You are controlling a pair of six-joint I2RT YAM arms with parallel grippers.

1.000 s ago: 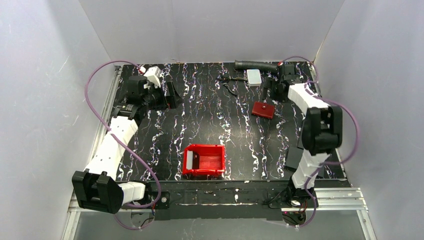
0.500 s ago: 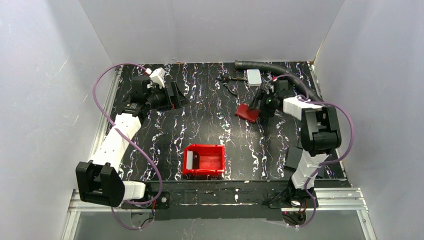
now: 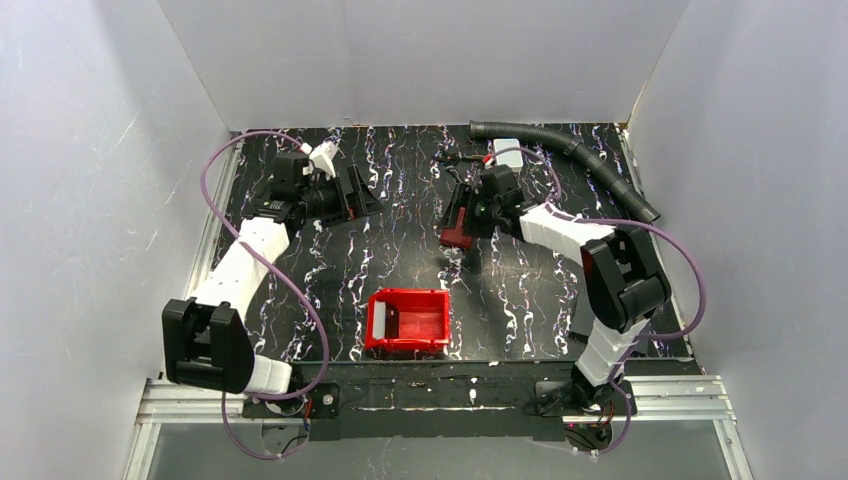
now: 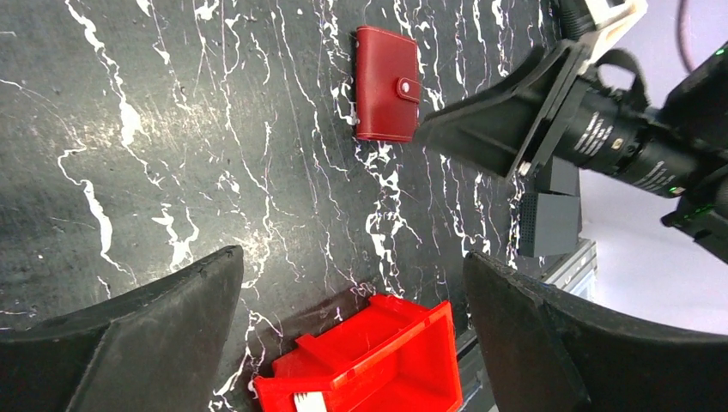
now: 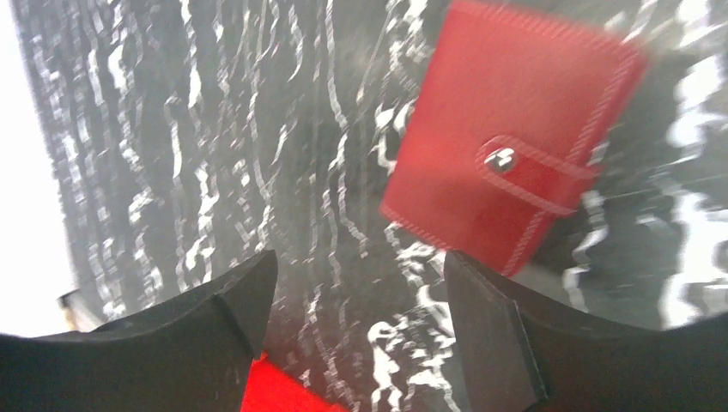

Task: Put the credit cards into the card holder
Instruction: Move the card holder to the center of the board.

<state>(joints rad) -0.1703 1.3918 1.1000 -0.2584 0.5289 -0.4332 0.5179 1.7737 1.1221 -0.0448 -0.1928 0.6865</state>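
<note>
The card holder [image 4: 386, 83] lies flat on the counter [image 4: 172, 129], snap fastened, in the open stretch between the two arms. Either could reach it there, I'd judge, though it must be unsnapped before anything goes in. The right tool [image 5: 359, 262] hangs just beside it, jaws apart, gripping nothing. The left tool [image 4: 352, 257] gapes wide and empty, well apart from it.
</note>
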